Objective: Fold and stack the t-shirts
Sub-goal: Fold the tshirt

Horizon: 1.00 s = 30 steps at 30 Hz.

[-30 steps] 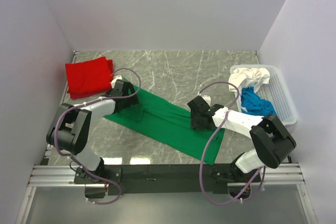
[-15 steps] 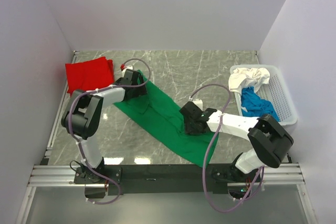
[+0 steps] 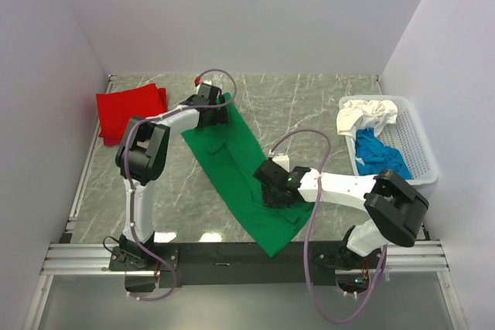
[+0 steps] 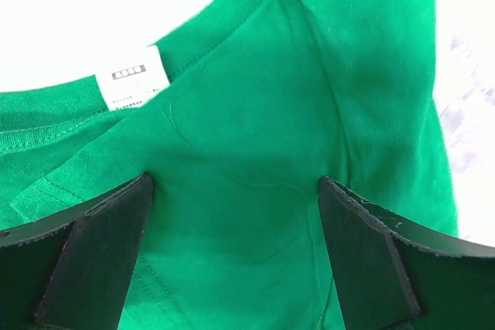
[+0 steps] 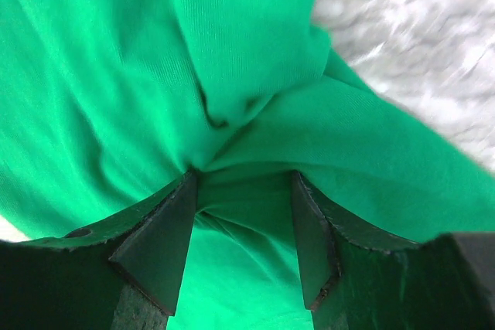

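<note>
Showing only from left wrist: white label [image 4: 133, 79] on green t-shirt [image 4: 255, 160].

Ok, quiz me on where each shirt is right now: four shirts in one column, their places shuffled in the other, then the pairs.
Shirts
1. green t-shirt
2. red t-shirt
3. blue t-shirt
4. white t-shirt

Places
A. at the far end of the basket, bunched up against its rim
B. folded at the far left corner of the table
C. laid out in the middle of the table
D. in the basket, just on the near side of the other shirt there

Pairs: 1-C, 2-B, 3-D, 4-A
</note>
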Available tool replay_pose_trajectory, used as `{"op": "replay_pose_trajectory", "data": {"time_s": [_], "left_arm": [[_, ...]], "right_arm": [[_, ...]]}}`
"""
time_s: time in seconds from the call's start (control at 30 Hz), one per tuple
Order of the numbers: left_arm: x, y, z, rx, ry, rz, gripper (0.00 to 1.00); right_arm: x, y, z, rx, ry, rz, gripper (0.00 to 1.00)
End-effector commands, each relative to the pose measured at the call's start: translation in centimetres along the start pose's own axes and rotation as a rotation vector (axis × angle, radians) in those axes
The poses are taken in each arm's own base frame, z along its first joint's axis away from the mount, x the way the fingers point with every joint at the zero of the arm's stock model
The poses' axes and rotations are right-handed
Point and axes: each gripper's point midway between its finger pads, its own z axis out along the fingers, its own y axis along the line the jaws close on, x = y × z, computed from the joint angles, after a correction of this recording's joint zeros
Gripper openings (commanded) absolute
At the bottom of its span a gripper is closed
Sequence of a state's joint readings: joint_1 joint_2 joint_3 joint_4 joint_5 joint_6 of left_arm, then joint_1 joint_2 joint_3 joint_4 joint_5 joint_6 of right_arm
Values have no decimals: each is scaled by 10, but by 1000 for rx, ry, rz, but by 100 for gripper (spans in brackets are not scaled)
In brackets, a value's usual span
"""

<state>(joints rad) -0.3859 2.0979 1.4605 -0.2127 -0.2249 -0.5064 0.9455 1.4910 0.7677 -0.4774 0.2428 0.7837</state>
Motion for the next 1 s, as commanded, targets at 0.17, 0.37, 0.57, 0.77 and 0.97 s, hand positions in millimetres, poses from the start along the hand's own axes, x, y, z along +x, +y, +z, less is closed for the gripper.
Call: {"op": "replay_pose_trajectory", "data": {"time_s": [0.17, 0.37, 0.57, 0.77, 0.97], "left_arm": [[-10, -22, 37, 21, 42, 29, 93], [-73, -55, 5, 108, -106, 10, 93], [-95, -68, -41, 142, -172, 23, 94], [-61, -66, -37, 167, -91, 19, 94], [-28, -63, -17, 167, -14, 28, 94]], "right_arm": [[26, 20, -34, -91, 56, 18, 59], [19, 12, -64, -99, -13, 50, 59], [31, 14, -77, -102, -22, 39, 58], [52, 31, -77, -101, 3, -9, 54], [64, 32, -63, -35, 35, -48, 48]]}}
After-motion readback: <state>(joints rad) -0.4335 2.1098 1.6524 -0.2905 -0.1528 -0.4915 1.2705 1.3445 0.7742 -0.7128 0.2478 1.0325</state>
